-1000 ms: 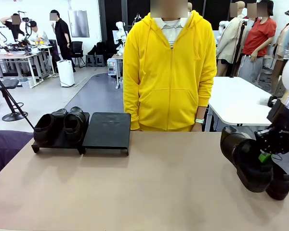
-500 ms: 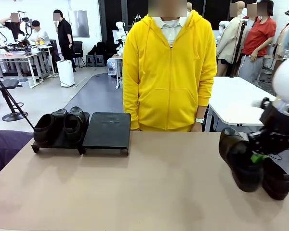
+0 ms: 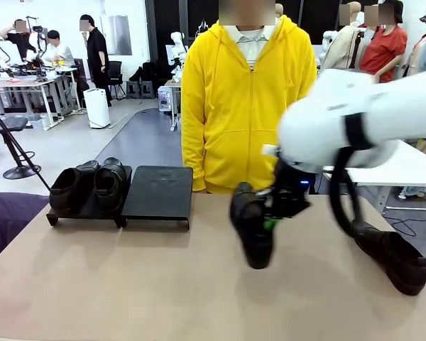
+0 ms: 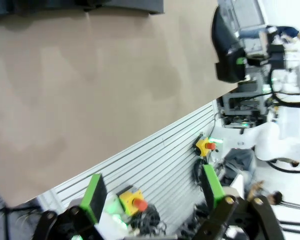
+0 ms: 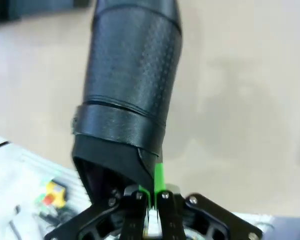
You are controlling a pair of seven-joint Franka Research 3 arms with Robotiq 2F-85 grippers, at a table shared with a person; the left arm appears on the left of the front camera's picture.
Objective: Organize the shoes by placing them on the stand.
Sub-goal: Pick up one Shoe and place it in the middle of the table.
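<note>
Right end effector (image 5: 152,194) first: jaws pinched almost together, clamping the thin rim of the held shoe (image 3: 252,238) at its opening, leather squeezed between the green pads. In the right wrist view the shoe runs straight out from the fingers, with a textured upper and a band across it. From the front it hangs off the end effector over the middle of the bench (image 3: 163,291), right in front of the person (image 3: 248,106) in the yellow hoodie at the far side. It's pretty motion-blurred there, so I honestly can't tell if the low end is touching the bench or just above it. The white right arm (image 3: 355,121) comes in from the right and reaches across the middle. The left end effector (image 4: 154,192) is spread wide with nothing between its pads. It sits out past the bench edge, over a ribbed grey panel (image 4: 155,160) and a couple of yellow boxes (image 4: 132,200) with red buttons. Further out, a loose shoe (image 3: 394,259) lies on the bench at the right, well apart from the held one. The stand (image 3: 158,192) is at the far left of the bench. Its left section carries two shoes (image 3: 65,188) side by side and touching, and its right section shows its flat black top.
</note>
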